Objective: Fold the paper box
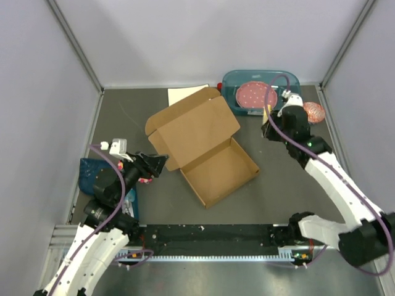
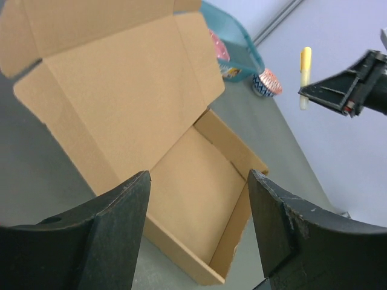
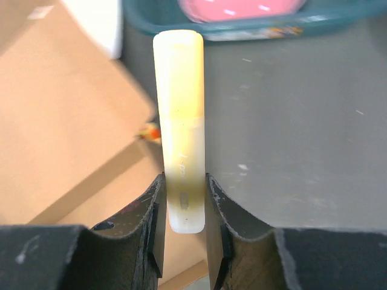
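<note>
The paper box (image 1: 200,145) lies open at the middle of the table (image 1: 278,191), its long axis running eleven to five o'clock, at three o'clock of my nearer left gripper (image 2: 199,181), wide and empty, while my right gripper (image 3: 183,199) pinches a yellow stick (image 3: 178,121).

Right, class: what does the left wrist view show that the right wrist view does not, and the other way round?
Left wrist only: the left gripper, jaws open; the paper box with lid open and tray empty; a small patterned cup; the right gripper from outside. Right wrist only: a close look at the jaws shut on the yellow stick, and a white sheet. Both: brown cardboard of the box, the teal tub and the stick.
</note>
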You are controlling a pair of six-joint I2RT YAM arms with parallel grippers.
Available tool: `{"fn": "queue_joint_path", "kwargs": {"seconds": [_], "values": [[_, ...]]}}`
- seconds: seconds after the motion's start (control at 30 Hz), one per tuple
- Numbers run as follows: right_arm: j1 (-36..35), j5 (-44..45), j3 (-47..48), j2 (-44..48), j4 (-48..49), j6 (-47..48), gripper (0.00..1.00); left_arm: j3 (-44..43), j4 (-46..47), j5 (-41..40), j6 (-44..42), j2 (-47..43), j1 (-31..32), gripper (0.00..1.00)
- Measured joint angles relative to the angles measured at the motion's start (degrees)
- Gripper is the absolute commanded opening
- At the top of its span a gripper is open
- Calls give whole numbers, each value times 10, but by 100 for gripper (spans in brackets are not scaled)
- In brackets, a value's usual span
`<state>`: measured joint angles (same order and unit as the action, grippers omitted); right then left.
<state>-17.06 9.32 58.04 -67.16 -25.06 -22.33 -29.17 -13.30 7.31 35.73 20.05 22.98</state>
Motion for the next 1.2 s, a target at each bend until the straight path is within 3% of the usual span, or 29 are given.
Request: {"fn": "queue_joint_path", "kwargs": {"seconds": [0.17,0.27,0.37,0.47,0.53,0.6,0.7,0.8,1.03,1.2], "values": [[-151,-14,2,65,0,1,9,-23,5,-8,-8,0,0,70],[-264,-17,-3,34,0,1,8,-23,0,-10,-7,0,0,70],[-308,-25,-36,-7,3,-3,8,-19,-5,-12,-6,-3,0,70],[-310,-31,-82,-42,3,-9,9,-10,-17,-16,-2,-17,0,70],[-310,-33,-92,-63,1,-9,17,-7,-30,-21,-1,-27,0,70],[-310,-38,-93,-80,3,-9,33,-5,-43,-25,-1,-37,0,70],[-310,-43,-93,-90,9,-10,51,-4,-56,-32,-1,-50,0,70],[-310,-38,-92,-90,13,-14,62,-3,-68,-38,-1,-59,0,70],[-299,18,-54,-66,-13,-6,68,-2,-78,-44,-3,-61,0,71],[-199,40,-35,-40,-4,6,67,-2,-80,-44,-6,-61,0,71]]}}
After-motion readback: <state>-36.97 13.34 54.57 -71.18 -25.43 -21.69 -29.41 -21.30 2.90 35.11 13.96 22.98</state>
